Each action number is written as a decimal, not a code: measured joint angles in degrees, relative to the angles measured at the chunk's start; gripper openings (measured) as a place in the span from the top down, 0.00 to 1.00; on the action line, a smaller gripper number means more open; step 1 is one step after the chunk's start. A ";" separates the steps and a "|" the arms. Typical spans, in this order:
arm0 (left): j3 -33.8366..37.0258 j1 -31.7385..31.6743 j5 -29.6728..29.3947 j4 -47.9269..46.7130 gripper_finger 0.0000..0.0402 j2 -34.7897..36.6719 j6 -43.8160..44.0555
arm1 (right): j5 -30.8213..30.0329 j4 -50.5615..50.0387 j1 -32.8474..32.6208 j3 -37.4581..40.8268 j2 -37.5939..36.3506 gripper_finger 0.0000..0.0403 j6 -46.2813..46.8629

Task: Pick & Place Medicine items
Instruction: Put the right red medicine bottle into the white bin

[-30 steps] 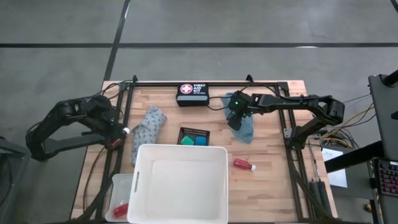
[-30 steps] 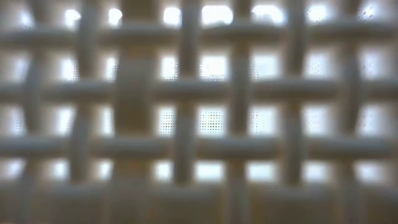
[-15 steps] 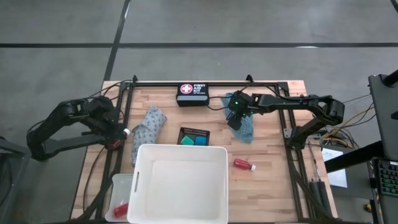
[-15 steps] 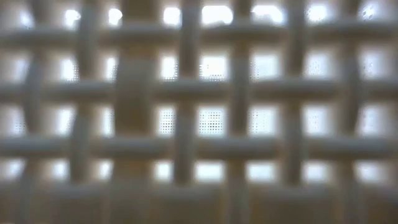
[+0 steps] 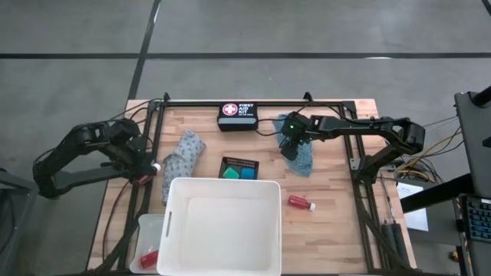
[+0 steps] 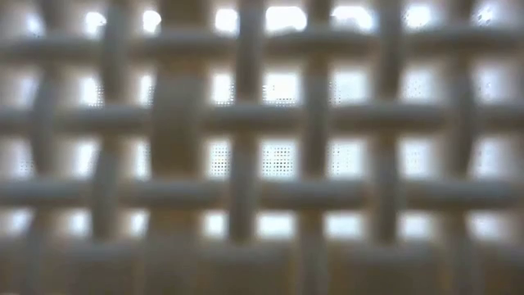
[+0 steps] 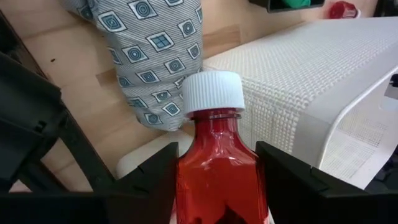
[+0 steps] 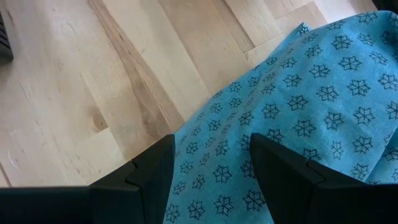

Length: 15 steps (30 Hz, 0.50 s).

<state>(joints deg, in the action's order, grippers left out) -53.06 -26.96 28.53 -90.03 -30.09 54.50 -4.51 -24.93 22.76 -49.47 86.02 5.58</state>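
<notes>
The left gripper [image 7: 217, 180] is clamped on a red bottle [image 7: 219, 177] at the table's left edge, about nine o'clock from the white tub [image 5: 222, 226]. Its dark fingers [image 7: 146, 177] press both flat sides of the bottle's glossy, see-through red body; the ribbed white cap [image 7: 213, 93] points out past the fingertips toward the grey cloth [image 7: 152, 56]. In the high view the bottle [image 5: 146, 170] lies level in the left gripper [image 5: 143, 170], cap toward the table's middle.

The right gripper [image 8: 211, 168] is down on the teal cloth [image 8: 298, 118], jaws partly apart, both fingertips [image 8: 152, 171] touching the fabric. Whether it has pinched a fold, I cannot tell. The cloth is soft cotton printed with small dark stars, bunched on the pale wood planks. From above, the right gripper [image 5: 291, 146] and teal cloth [image 5: 301, 159] sit at one o'clock from the tub.

The grey cloth [image 5: 180, 161], printed with blue-edged diamonds, lies crumpled at eleven o'clock of the tub, touching its corner. A black mesh tray [image 5: 238, 168] at twelve o'clock holds a green tub [image 5: 229, 173] and a blue tub [image 5: 246, 175]. A second red bottle [image 5: 301, 202] lies on its side at three o'clock. A third [image 5: 148, 257] lies in a clear bin [image 5: 146, 230] at eight o'clock. A black first aid kit [image 5: 238, 115] sits at the far edge. The tub is rectangular, smooth inside, with fine woven-textured outer walls; the low view shows only its lattice wall [image 6: 262, 147].
</notes>
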 joint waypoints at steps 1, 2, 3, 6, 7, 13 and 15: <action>0.01 0.00 0.00 0.08 0.51 0.00 0.00 | 0.00 0.00 0.00 0.00 0.00 0.50 0.07; 0.16 0.00 0.00 0.37 0.51 0.00 -0.03 | 0.00 0.00 0.00 0.00 0.00 0.50 0.23; 0.37 0.00 0.00 0.72 0.51 0.00 -0.15 | 0.00 0.00 0.00 0.00 0.00 0.50 0.23; 1.07 0.00 -0.51 3.52 0.51 -0.01 -2.34 | -0.01 0.00 -0.01 0.00 0.00 0.50 -0.01; 1.07 0.01 -0.97 5.32 0.51 -0.02 -3.78 | -0.01 0.00 0.00 0.00 0.00 0.50 -0.01; -0.29 0.02 -5.02 19.51 0.51 0.00 -19.69 | 0.00 0.00 0.00 0.00 0.00 0.50 -0.02; -0.35 0.02 -5.02 24.31 0.51 0.00 -26.14 | 0.00 0.00 0.00 0.00 0.00 0.50 0.04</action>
<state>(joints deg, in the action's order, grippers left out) -53.41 -26.94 23.51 -65.72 -30.09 28.36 -4.52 -24.93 22.76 -49.47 86.02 5.62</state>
